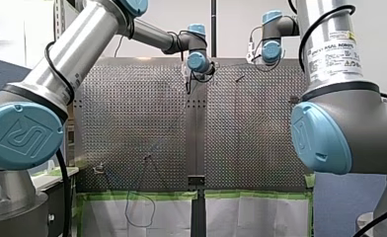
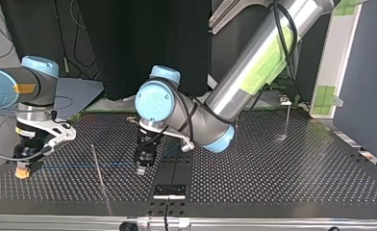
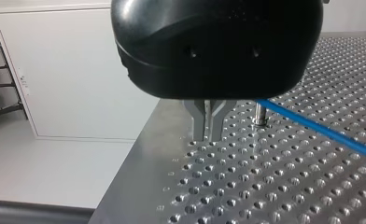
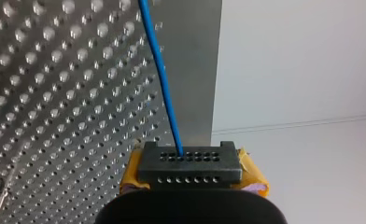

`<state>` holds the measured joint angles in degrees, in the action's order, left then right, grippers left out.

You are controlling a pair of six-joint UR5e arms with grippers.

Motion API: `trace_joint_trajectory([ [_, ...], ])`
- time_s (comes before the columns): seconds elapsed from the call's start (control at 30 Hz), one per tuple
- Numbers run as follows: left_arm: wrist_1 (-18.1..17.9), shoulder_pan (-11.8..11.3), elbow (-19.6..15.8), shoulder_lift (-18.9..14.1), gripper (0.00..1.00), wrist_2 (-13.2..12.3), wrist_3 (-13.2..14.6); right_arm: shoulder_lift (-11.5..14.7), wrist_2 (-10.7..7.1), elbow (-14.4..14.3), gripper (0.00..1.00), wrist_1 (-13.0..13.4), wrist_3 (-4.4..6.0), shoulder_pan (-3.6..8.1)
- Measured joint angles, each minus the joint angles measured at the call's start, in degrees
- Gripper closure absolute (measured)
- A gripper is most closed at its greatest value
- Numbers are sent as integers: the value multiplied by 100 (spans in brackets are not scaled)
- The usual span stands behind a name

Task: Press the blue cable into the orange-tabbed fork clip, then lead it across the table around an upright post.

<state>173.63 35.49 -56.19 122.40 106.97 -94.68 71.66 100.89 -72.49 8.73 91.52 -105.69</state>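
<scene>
at the top view's left, my right gripper (image 2: 22,169) stands low over the worktop (image 2: 273,168), its yellow-padded fingers (image 4: 253,175) closed on the end of the blue cable (image 2: 81,166). the cable runs straight, just above the holes, past a thin upright post (image 2: 99,168) to my left gripper (image 2: 141,167). that gripper's metal fingers (image 3: 200,122) are closed on the cable. the cable looks thin, light, limp and probably slippery, so pinch it close to the post, not mid-span. i cannot pick out the orange-tabbed clip.
</scene>
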Motion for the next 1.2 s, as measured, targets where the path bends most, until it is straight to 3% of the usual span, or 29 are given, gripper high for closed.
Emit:
trace_joint_trajectory([
  [0.2, -58, 29, 18, 78, 100, -4, -70, -71, -65, -16, 100, 11, 68, 135],
  [0.6, -193, 18, 31, 214, 100, -5, -236, -235, -212, -24, 100, 44, 168, 282],
  [1.2, -207, -30, 82, 590, 100, -14, -290, -489, -362, -107, 100, 81, 188, 338],
])
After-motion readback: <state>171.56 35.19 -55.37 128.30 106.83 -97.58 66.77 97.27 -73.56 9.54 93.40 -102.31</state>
